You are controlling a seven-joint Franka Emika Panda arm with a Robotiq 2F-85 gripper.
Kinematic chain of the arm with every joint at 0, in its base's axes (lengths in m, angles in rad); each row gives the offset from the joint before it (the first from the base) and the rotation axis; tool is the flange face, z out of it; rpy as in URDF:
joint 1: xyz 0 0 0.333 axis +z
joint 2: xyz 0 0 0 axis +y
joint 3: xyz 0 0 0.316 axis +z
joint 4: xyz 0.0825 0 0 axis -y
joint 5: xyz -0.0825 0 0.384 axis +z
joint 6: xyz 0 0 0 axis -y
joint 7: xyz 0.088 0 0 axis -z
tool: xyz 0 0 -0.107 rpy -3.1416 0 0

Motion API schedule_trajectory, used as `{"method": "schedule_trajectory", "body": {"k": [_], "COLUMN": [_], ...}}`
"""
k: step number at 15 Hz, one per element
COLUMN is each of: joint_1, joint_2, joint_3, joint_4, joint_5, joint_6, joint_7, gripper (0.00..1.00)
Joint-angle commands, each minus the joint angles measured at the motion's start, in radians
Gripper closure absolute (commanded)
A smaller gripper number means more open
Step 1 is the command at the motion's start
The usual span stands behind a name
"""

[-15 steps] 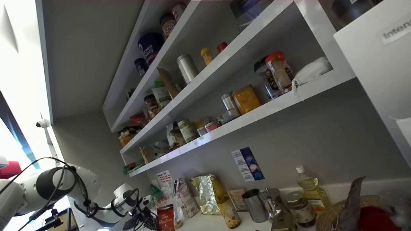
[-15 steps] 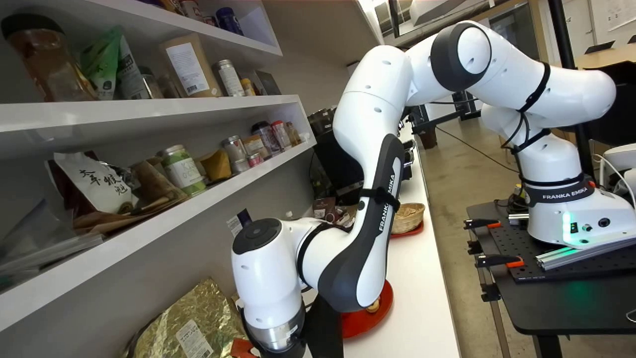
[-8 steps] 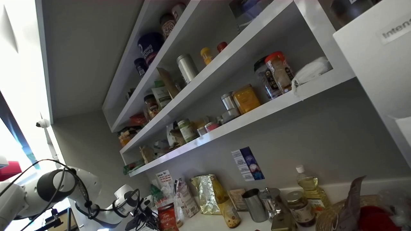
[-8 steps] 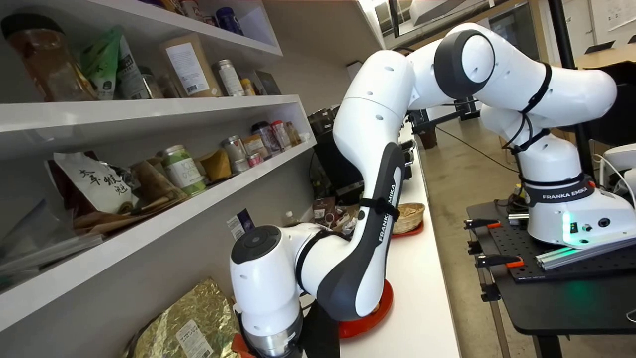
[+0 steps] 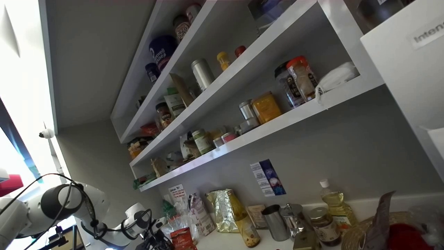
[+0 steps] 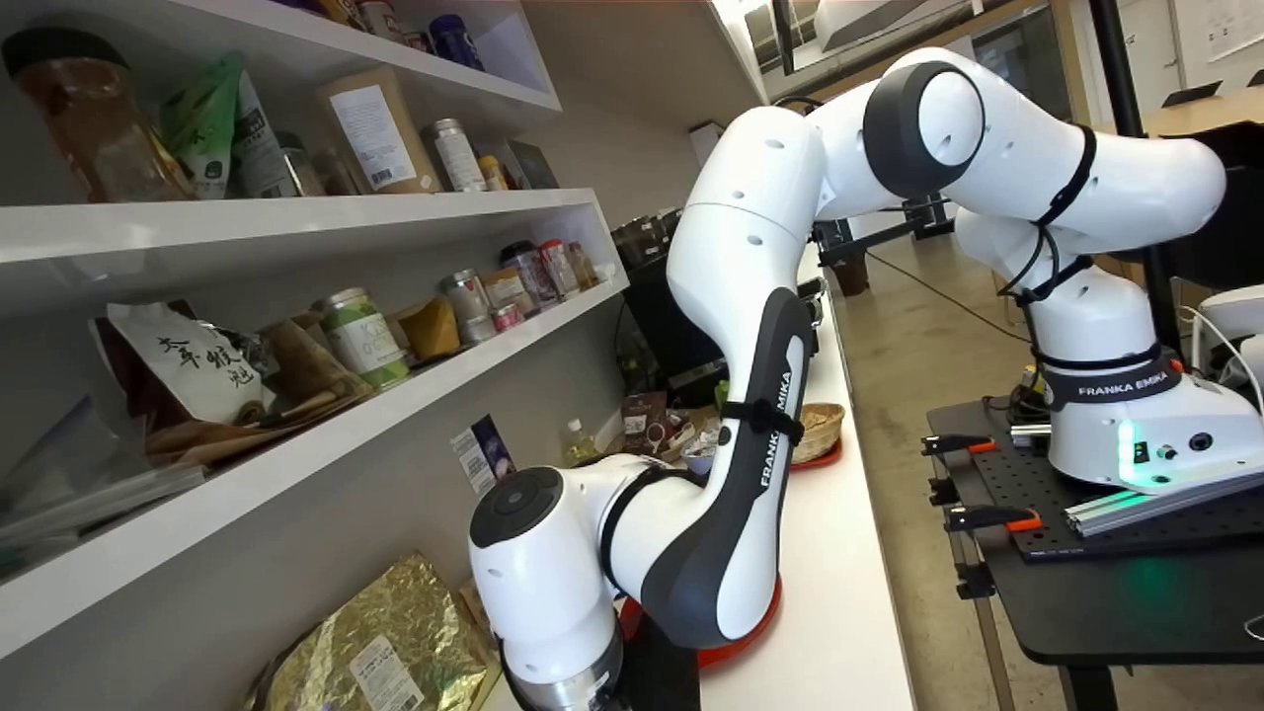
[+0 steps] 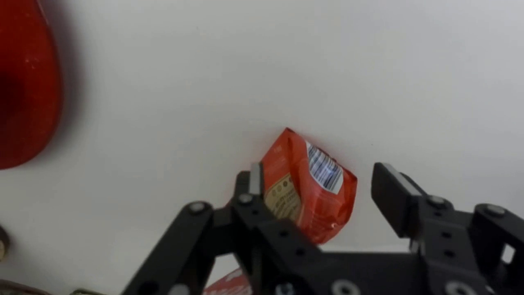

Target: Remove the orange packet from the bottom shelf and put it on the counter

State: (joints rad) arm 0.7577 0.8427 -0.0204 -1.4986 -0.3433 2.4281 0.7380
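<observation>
The orange packet (image 7: 323, 205) rests on the white counter (image 7: 163, 123) in the wrist view, its barcode end facing the camera. My gripper (image 7: 319, 180) stands open above it. The left finger overlaps the packet's side, while a gap shows before the right finger; whether the left one touches, I cannot tell. Red material with pale lettering peeks out behind the left finger. In an exterior view the packet (image 5: 183, 239) leans beside the dark gripper (image 5: 161, 241), its lower part cut off by the frame. The bottom shelf (image 5: 270, 130) runs above the counter.
A red plate (image 7: 24, 90) lies on the counter near the gripper. Behind stand a gold foil bag (image 6: 395, 632), a patterned bag (image 5: 201, 215) and a yellow bottle-shaped pack (image 5: 246, 229). A basket (image 6: 820, 434) sits farther along. Jars and bags fill the shelf above.
The packet's top has sunk and tipped over in an exterior view. My wrist has shifted slightly, and the orange patch beside it has gone from sight.
</observation>
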Motion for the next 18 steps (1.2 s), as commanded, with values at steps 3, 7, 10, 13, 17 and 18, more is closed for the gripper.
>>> {"method": "schedule_trajectory", "body": {"k": [3,7,10,13,17,18], "joint_1": [-0.06,-0.134,-0.197,-0.272,-0.326,-0.333], "joint_2": [-0.217,-0.419,-0.578,-0.74,-0.749,-0.773], "joint_3": [0.076,0.139,0.177,0.215,0.258,0.26], "joint_4": [-0.183,-0.33,-0.456,-0.589,-0.586,-0.608], "joint_5": [0.113,0.193,0.232,0.265,0.256,0.26], "joint_6": [-0.174,-0.34,-0.432,-0.488,-0.509,-0.509], "joint_7": [-0.115,-0.21,-0.254,-0.293,-0.291,-0.296], "gripper": [0.0,0.0,0.0,0.0,0.0,0.0]}}
